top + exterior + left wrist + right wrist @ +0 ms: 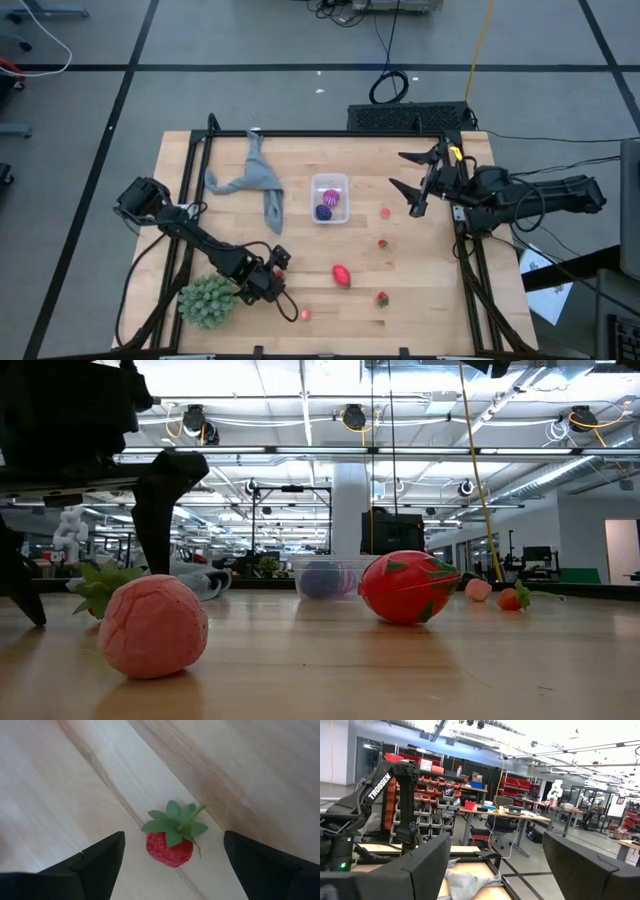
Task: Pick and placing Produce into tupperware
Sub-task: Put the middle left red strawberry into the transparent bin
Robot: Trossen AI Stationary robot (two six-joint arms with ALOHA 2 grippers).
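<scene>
My left gripper (280, 271) is open, low over the table's near left part. Its fingers stand on either side of a tiny red berry with green leaves (170, 847) that lies on the wood, and they do not touch it. My right gripper (398, 170) is open and raised over the far right part, touching nothing. The clear tupperware (329, 197) sits at the table's middle, with a magenta spiky fruit and a dark blue-purple one inside. The larger red-pink fruit (341, 275) lies near the front. Other berries (382, 243) (382, 298) and two pink ones (386, 212) (304, 314) are scattered on the wood.
A large green spiky ball (207, 300) lies by the left arm's wrist at the near left corner. A grey cloth (255, 180) lies left of the tupperware. A dark frame runs along the table's edges (330, 133). Bare wood shows between the tupperware and the right gripper.
</scene>
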